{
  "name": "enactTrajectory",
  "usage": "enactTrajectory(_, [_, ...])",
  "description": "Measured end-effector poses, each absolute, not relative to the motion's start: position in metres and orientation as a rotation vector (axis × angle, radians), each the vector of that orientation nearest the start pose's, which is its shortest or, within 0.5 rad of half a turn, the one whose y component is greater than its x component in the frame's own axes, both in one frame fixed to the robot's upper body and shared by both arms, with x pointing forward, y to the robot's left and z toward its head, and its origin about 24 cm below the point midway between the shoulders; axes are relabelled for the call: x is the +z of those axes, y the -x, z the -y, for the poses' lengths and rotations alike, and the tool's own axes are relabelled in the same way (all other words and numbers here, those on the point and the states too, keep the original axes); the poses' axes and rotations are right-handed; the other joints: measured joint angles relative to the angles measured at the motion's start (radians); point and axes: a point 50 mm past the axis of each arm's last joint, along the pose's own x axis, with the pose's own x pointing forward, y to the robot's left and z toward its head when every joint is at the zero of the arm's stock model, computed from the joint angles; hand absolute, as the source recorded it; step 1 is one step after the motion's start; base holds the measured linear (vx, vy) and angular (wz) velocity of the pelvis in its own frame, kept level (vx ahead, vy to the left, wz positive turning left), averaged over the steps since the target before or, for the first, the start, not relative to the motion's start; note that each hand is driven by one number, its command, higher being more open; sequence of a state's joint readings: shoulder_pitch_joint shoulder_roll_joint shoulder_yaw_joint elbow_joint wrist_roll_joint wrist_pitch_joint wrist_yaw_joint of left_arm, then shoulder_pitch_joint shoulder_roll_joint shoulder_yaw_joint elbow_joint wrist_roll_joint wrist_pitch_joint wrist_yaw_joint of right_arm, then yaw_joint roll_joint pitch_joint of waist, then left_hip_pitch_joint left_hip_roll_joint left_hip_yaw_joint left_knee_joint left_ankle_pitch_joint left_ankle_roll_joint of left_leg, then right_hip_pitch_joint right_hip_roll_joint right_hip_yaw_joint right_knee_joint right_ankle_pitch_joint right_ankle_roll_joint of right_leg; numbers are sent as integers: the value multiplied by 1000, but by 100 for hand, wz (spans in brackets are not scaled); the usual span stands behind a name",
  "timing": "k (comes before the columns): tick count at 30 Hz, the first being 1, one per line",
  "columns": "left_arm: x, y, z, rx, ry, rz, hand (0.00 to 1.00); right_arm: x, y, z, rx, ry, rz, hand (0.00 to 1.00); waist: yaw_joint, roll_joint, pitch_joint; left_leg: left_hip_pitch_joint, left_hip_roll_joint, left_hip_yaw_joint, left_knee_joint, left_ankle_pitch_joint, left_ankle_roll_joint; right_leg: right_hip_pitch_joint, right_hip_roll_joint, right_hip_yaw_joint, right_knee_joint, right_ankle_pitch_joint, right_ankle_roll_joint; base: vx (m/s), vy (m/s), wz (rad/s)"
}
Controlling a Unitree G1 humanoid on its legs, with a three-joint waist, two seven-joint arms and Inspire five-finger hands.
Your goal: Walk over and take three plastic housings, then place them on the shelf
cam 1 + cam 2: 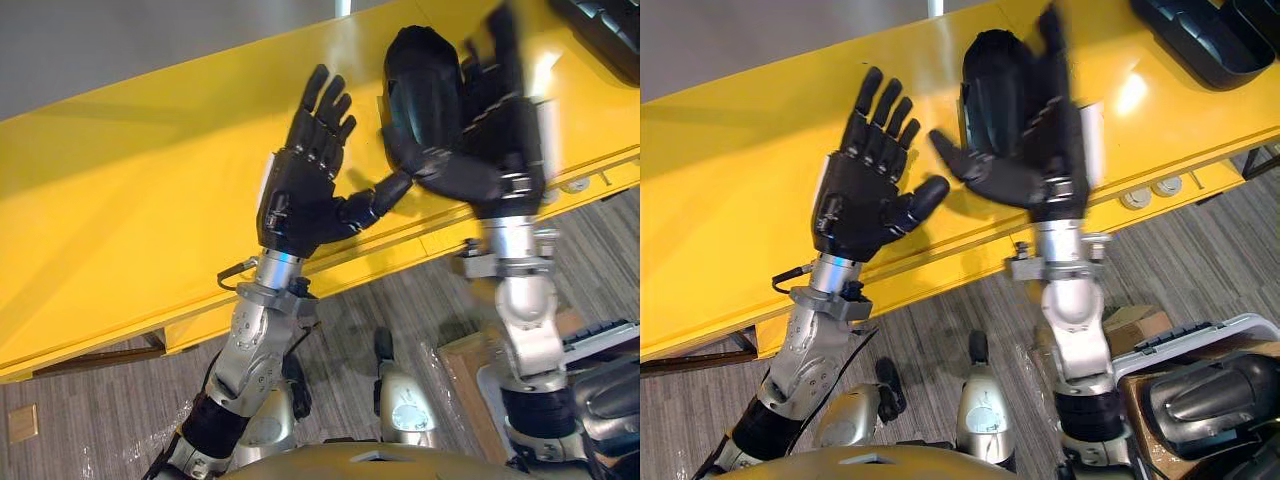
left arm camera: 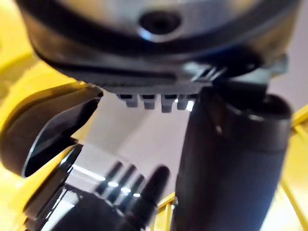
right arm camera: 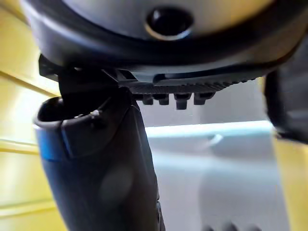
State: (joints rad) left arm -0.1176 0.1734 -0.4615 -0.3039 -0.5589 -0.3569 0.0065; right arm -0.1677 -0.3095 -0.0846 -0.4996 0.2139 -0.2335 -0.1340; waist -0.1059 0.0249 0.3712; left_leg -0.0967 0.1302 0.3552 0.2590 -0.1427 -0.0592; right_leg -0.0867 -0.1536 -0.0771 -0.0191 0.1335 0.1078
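Lying lengthwise toward 12 o'clock, the plastic housing (image 1: 992, 80) is sitting at 11 o'clock of the nearer, spread right hand (image 1: 1015, 180); the left hand (image 1: 860, 200) is hovering spread.

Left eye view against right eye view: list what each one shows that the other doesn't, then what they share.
Left eye view: a small tan square on the floor. Right eye view: the crate with a dark part inside, cut at the frame's edge; the left eye view shows less of it. Both: the yellow shelf, the left hand and right hand above it with fingers straight, and a black housing by the right hand.
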Motion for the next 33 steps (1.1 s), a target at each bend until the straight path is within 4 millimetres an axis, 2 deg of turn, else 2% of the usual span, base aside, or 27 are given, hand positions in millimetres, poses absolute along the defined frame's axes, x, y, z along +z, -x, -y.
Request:
enactTrajectory(3, [148,-226,-72,-564,527,540,100,238,-215,218,-170,131,986,100,-19,-1,0,0,5,11,15,-12,-1,0,1,11,0,1,2,-25,8,-11])
enactTrajectory(6, [147,-226,-73,-583,516,539,100,246,-215,246,-270,240,960,100,-44,-1,-1,4,8,28,20,-21,-1,-2,3,27,0,2,5,-32,9,-16])
enactTrajectory(9, [147,-225,-73,-634,529,538,100,237,-235,272,-315,280,809,100,-56,-2,-1,2,13,30,25,-23,-2,-2,6,29,0,3,6,-41,-8,-4])
enactTrajectory(13, [143,-225,-69,-711,492,528,100,218,-275,303,-371,278,544,100,-42,0,-2,-5,23,22,35,-23,-6,-2,15,24,2,3,6,-54,-31,2])
enactTrajectory(15, [139,-230,-68,-747,470,504,100,218,-293,310,-364,276,455,100,-40,2,-1,-26,24,7,44,-22,-7,-16,15,15,8,3,6,-70,-25,15])
enactTrajectory(17, [136,-235,-69,-764,461,478,100,231,-311,314,-344,256,427,100,-38,8,5,-69,30,-15,77,-19,-3,-38,16,-1,23,3,6,-60,-11,25])
enactTrajectory(18, [136,-235,-69,-765,456,475,100,233,-313,314,-343,256,422,100,-36,10,6,-70,31,-18,82,-19,-3,-38,16,-3,24,3,6,-52,2,22])
enactTrajectory(20, [134,-239,-72,-774,427,466,100,254,-326,313,-310,242,436,100,-11,26,24,-83,35,-35,104,-22,-3,-42,18,-6,36,3,5,-71,6,13])
enactTrajectory(22, [135,-240,-74,-779,414,474,100,269,-330,309,-269,233,462,100,0,41,32,-109,36,-57,125,-26,-1,-47,18,-21,39,4,4,-66,-2,21])
enactTrajectory(30, [145,-247,-82,-820,373,504,100,285,-348,286,-47,96,475,100,58,47,55,-179,23,-115,154,-17,13,-71,16,-74,53,2,-1,-47,-9,24])
enactTrajectory(33, [144,-250,-86,-810,371,496,100,292,-351,287,-33,30,489,100,78,47,58,-192,18,-123,154,-13,18,-76,12,-83,53,1,-3,-6,10,14])
